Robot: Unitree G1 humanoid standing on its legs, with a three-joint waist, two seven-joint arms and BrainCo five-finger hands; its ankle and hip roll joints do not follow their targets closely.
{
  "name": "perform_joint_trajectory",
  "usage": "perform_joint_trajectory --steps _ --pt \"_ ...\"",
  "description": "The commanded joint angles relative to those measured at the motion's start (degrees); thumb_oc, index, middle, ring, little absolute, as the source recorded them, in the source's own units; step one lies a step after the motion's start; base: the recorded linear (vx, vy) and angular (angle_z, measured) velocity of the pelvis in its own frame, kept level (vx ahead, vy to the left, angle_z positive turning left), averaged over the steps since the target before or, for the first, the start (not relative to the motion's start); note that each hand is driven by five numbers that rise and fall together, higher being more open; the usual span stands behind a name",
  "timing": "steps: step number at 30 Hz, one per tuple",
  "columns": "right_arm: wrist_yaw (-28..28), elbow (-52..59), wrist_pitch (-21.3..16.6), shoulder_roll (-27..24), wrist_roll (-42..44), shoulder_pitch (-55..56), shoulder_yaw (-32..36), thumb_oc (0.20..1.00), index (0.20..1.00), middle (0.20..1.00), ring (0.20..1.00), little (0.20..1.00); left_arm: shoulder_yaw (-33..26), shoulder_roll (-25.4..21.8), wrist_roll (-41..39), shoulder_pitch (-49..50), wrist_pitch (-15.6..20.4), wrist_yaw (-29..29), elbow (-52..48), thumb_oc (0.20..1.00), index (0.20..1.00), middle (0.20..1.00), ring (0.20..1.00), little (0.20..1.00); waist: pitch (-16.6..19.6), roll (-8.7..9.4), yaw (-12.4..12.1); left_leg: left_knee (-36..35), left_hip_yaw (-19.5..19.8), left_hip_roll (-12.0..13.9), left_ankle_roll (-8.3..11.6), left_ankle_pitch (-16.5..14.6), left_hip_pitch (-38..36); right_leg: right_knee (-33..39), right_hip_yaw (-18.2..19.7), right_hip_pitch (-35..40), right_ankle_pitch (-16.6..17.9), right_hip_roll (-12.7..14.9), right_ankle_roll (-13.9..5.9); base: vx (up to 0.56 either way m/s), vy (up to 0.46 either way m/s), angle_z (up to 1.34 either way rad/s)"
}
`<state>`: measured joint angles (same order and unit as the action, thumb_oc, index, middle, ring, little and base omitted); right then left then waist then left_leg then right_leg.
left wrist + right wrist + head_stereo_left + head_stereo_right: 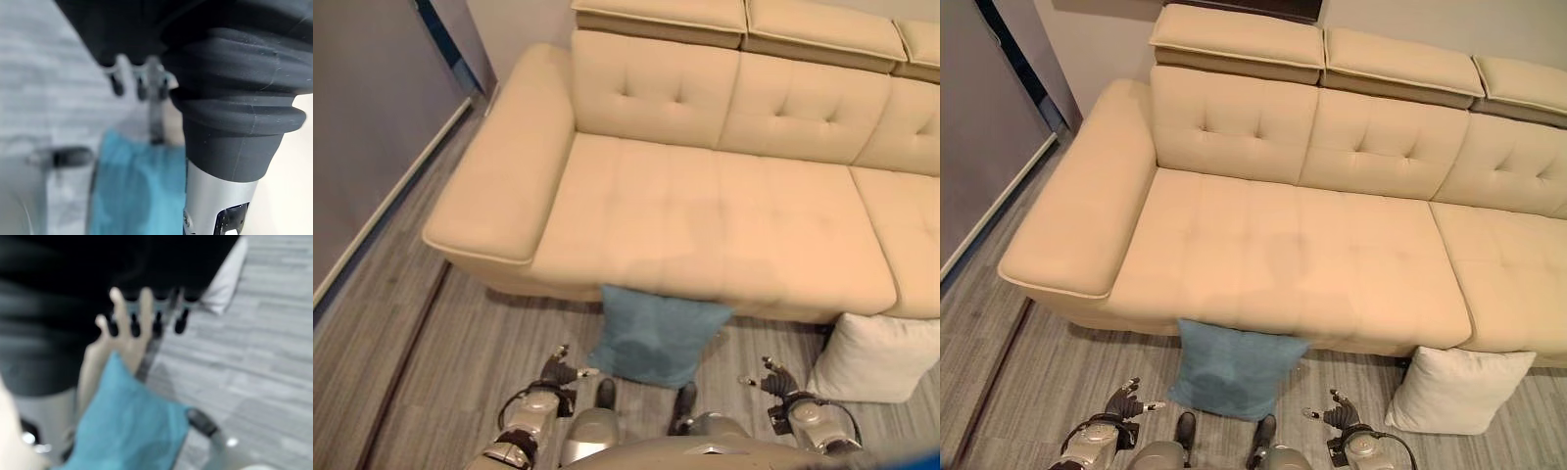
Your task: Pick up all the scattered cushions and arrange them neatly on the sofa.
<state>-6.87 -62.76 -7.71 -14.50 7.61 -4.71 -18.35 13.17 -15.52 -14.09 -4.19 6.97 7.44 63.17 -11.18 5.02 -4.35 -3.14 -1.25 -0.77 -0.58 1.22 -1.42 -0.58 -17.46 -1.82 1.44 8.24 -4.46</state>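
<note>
No readable text — anywhere.

One cushion (656, 338) leans against the sofa (705, 225) front, on the floor (460, 372) before it. A second cushion (881, 357) sits right of it, also against the sofa.

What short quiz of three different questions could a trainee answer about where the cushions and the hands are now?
1. True or false: the blue cushion lies on the sofa seat.
2. Which cushion is nearer the robot's right side? A) blue cushion B) white cushion
3. Fill in: the left hand and right hand hold ____.

Key:
1. False; it stands on the floor, leaning against the sofa front.
2. B.
3. Nothing; both hover open, one at each side of the blue cushion.
</note>
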Motion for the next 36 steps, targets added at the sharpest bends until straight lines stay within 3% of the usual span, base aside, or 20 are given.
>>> perform_joint_trajectory --steps 1,4,8,10,12,14,22,27,32,36 --pt "-0.28 2.85 -1.01 -0.45 0.2 -2.65 -0.58 1.0 1.0 1.0 1.0 1.0 -1.98 -0.71 0.38 -0.94 1.41 0.2 0.23 1.0 1.0 1.0 1.0 1.0 -1.24 1.29 -2.32 4.09 2.94 -1.16 0.37 -4.81 -0.08 -2.11 5.96 -0.74 8.77 4.76 -6.94 -0.1 0.126 -0.27" --pt "-0.37 3.98 -1.2 -0.41 0.15 -3.35 -0.78 1.0 1.0 1.0 1.0 1.0 -2.89 -1.46 0.42 -0.84 1.62 0.56 0.6 1.0 1.0 1.0 1.0 1.0 -2.18 0.7 -3.06 4.34 1.85 -0.99 0.05 -4.77 0.52 -4.33 3.77 -1.71 7.46 4.95 -6.73 -0.1 0.116 -0.36" --pt "-0.11 3.08 -1.56 -0.35 0.12 -3.43 -1.2 1.0 1.0 1.0 1.0 1.0 -3.07 -1.62 0.01 -0.72 1.85 0.26 0.71 1.0 1.0 1.0 1.0 1.0 -1.67 0.6 -3.1 4.07 2.0 -1.43 -0.42 -4.12 1.14 -5.2 5.31 -0.8 2.8 1.04 -4.97 -0.03 0.07 -0.16" --pt "-0.25 3.15 -1.66 -0.3 -0.12 -3.28 -1.49 1.0 1.0 1.0 1.0 1.0 -3.28 -1.52 0.12 -0.23 1.9 0.4 0.67 1.0 1.0 1.0 1.0 1.0 -1.22 0.65 -4.01 2.86 1.21 -1.3 -0.12 -3.65 0.57 -3.27 1.85 0.31 2.66 1.22 -4.92 0.0 -0.002 -0.03" --pt "-0.47 3.19 -1.73 -0.59 -0.37 -3.41 -1.79 1.0 1.0 1.0 1.0 1.0 -3.2 -1.48 -0.06 -0.17 1.88 0.37 0.0 1.0 1.0 1.0 1.0 1.0 -0.98 0.49 -3.58 2.48 1.68 -1.18 -0.02 -3.14 0.63 -2.79 4.07 0.11 2.06 -0.05 -4.54 0.02 -0.02 -0.07" --pt "-0.64 3.14 -1.66 -0.73 -0.44 -3.56 -1.69 1.0 1.0 1.0 1.0 1.0 -3.25 -0.98 -0.12 0.08 1.95 0.35 -0.2 1.0 1.0 1.0 1.0 1.0 -0.99 0.45 -4.32 2.35 0.88 -0.85 0.24 -3.19 0.19 -1.65 1.71 1.08 2.69 0.62 -4.75 0.02 -0.041 -0.02" --pt "-0.36 2.85 -1.54 -1.04 -0.33 -2.76 -1.69 1.0 1.0 1.0 1.0 1.0 -2.37 0.09 0.67 0.3 1.68 0.0 -0.19 1.0 1.0 1.0 1.0 1.0 -0.06 0.42 -3.56 1.6 1.36 -0.69 0.62 -3.15 -1.22 0.74 1.48 3.46 2.53 0.42 -4.52 0.03 -0.013 -0.02" --pt "-0.74 3.63 -1.48 -1.26 -0.05 -3.06 -0.84 1.0 1.0 1.0 1.0 1.0 -0.47 0.27 1.4 -0.98 1.57 -0.04 -1.62 1.0 1.0 1.0 1.0 1.0 -1.21 0.38 -1.95 1.61 0.34 -1.56 -0.1 -3.08 -0.47 -0.75 2.66 0.63 5.55 1.67 -6.17 -0.05 0.062 -0.04" --pt "-0.22 3.32 -1.54 -0.69 -0.47 -3.22 -1.48 1.0 1.0 1.0 1.0 1.0 -1.05 -0.67 1.17 -1.4 1.72 0.1 -1.42 1.0 1.0 1.0 1.0 1.0 -1.49 0.11 -2.2 1.96 -1.52 -1.06 -0.46 -2.85 0.44 -5.75 2.47 -0.4 2.12 -0.65 -5.31 -0.07 0.063 -0.22" --pt "0.01 2.41 -1.5 -0.44 -0.37 -2.83 -1.71 1.0 1.0 1.0 1.0 1.0 -1.94 -0.69 1.35 -0.6 1.43 0.03 -0.55 1.0 1.0 1.0 1.0 1.0 -0.48 0.52 -2.73 1.44 -2.31 -1.48 -0.13 -2.28 -0.03 -3.14 2.09 1.52 0.49 -2.86 -4.04 0.0 0.016 -0.17"
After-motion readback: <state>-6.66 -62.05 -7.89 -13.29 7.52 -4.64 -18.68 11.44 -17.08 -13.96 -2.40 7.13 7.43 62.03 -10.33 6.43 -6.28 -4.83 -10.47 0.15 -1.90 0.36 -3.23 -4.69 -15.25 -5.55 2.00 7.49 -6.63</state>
